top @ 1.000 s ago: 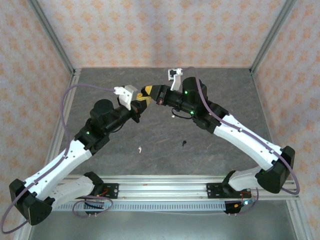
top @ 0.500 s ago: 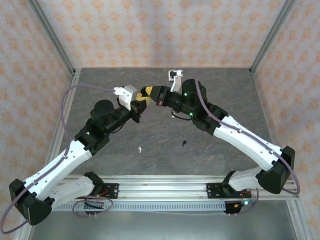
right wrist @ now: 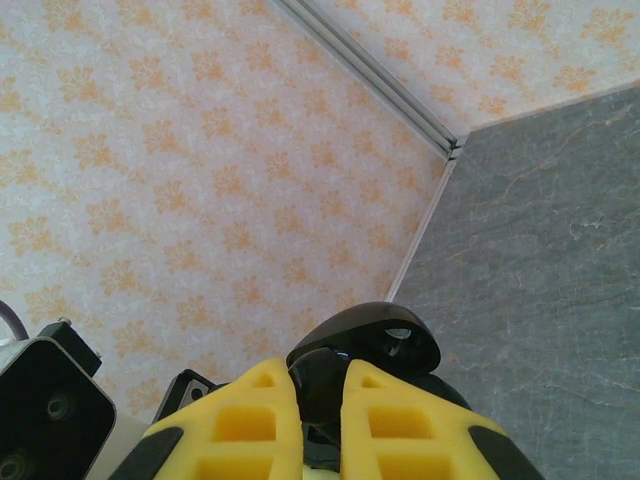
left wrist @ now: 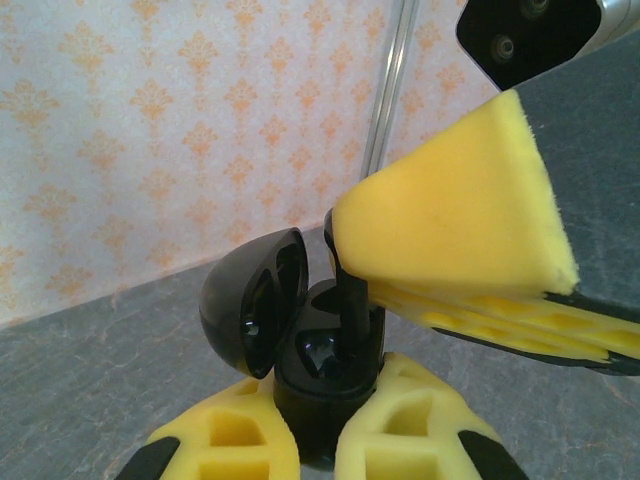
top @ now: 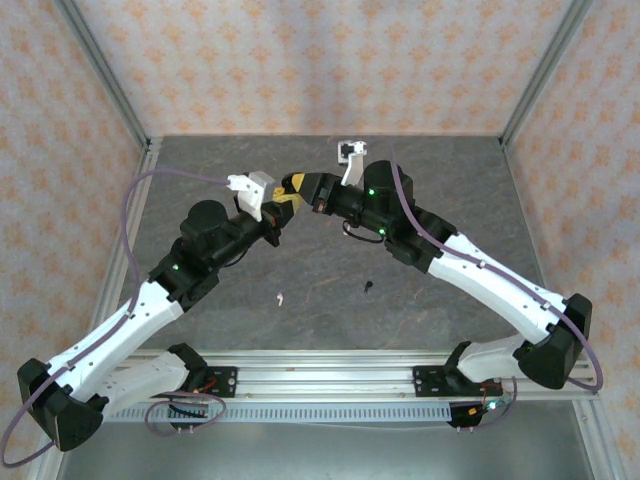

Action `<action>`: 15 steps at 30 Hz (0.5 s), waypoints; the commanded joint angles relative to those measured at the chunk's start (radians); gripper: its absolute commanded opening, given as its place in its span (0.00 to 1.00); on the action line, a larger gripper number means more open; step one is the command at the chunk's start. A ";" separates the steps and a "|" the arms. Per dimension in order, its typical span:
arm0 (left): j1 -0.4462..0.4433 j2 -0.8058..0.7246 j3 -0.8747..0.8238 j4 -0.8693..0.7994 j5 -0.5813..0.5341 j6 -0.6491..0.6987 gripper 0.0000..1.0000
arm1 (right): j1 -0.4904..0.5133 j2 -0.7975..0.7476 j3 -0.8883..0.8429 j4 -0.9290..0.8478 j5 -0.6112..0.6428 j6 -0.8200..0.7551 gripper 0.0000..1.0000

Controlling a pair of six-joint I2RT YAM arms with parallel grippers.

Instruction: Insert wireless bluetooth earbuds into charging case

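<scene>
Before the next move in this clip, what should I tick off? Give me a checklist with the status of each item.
1. Grip of the left gripper on the case: ok, shut on it.
2. State of the lid: ok, open and tipped back clear of the sockets.
3. Hold of the right gripper on the black bud: ok, pinched at the fingertips above the case.
4. Seating of that bud in its socket: cannot tell, its lower end is hidden inside the case.
5. Other buds located: ok, a white bud and a second black bud lie on the table.
</scene>
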 commanded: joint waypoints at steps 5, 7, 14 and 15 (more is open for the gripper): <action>-0.002 -0.051 0.026 0.079 -0.028 -0.013 0.00 | 0.002 -0.023 -0.032 -0.051 0.040 -0.009 0.13; -0.002 -0.053 0.027 0.077 -0.030 -0.013 0.00 | 0.002 -0.028 -0.035 -0.051 0.042 -0.007 0.13; -0.002 -0.054 0.027 0.076 -0.033 -0.012 0.00 | 0.003 -0.041 -0.052 -0.027 0.025 -0.012 0.13; -0.002 -0.055 0.028 0.078 -0.033 -0.012 0.00 | 0.003 -0.041 -0.053 -0.026 0.024 -0.014 0.13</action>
